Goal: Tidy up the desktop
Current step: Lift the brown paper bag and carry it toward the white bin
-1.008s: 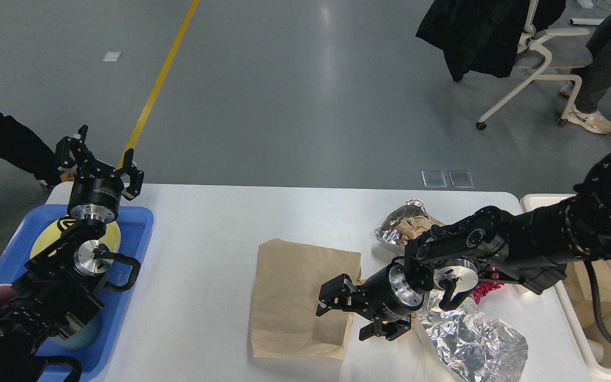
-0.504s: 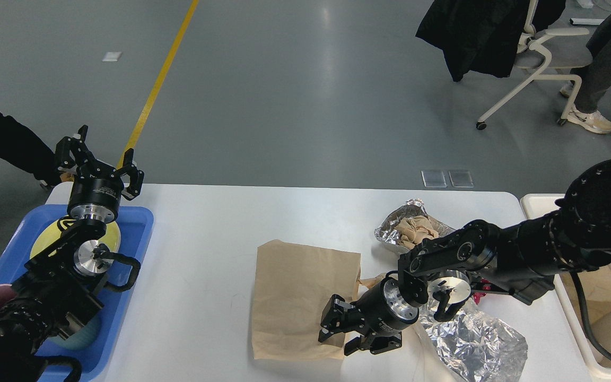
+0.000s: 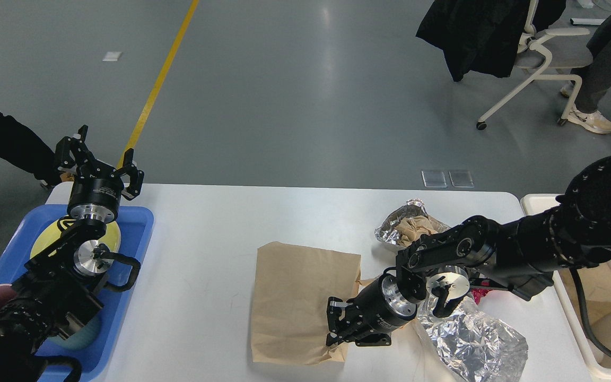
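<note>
The white desktop (image 3: 204, 276) holds a flat brown paper bag (image 3: 295, 286) in the middle. My right gripper (image 3: 339, 330) reaches in from the right and is shut on the bag's lower right edge, which is creased there. Crumpled silver foil (image 3: 475, 342) lies just right of that gripper. A foil piece with crumpled brown paper (image 3: 409, 225) lies behind the right arm. A bit of red wrapper (image 3: 483, 293) shows under the arm. My left gripper (image 3: 99, 159) is open and empty, raised above the table's far left corner.
A blue tray (image 3: 138, 233) at the left edge holds a yellow plate (image 3: 45, 241) and other dishes under my left arm. A cream bin (image 3: 536, 201) with brown paper (image 3: 605, 297) stands off the right end. A chair and people are beyond the table.
My right gripper moved down and left onto the paper bag's right edge and closed from open onto it. The bag's corner has creased. The left arm has not moved.
</note>
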Robot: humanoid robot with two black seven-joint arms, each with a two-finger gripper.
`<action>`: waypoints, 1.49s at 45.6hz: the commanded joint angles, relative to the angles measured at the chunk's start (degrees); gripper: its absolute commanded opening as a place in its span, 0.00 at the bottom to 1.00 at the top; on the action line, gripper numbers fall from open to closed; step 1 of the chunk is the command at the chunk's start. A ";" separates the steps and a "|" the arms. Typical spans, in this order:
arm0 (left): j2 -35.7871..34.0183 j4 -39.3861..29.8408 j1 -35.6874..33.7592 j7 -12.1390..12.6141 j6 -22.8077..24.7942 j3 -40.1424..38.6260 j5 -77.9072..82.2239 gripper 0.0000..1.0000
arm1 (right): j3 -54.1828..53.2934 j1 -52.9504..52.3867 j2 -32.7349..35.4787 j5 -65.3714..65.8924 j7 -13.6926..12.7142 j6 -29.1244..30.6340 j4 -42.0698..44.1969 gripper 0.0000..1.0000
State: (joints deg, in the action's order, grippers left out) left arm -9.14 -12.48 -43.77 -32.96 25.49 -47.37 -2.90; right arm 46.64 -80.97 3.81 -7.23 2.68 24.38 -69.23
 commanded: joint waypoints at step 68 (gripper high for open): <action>0.00 0.00 0.00 0.00 0.00 0.00 0.00 0.96 | 35.70 -43.75 27.65 28.40 -0.39 30.62 16.04 0.00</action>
State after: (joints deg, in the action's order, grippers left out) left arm -9.14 -12.49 -43.78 -32.96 25.49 -47.37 -2.90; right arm 75.04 -125.73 28.07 16.70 2.27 55.00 -60.93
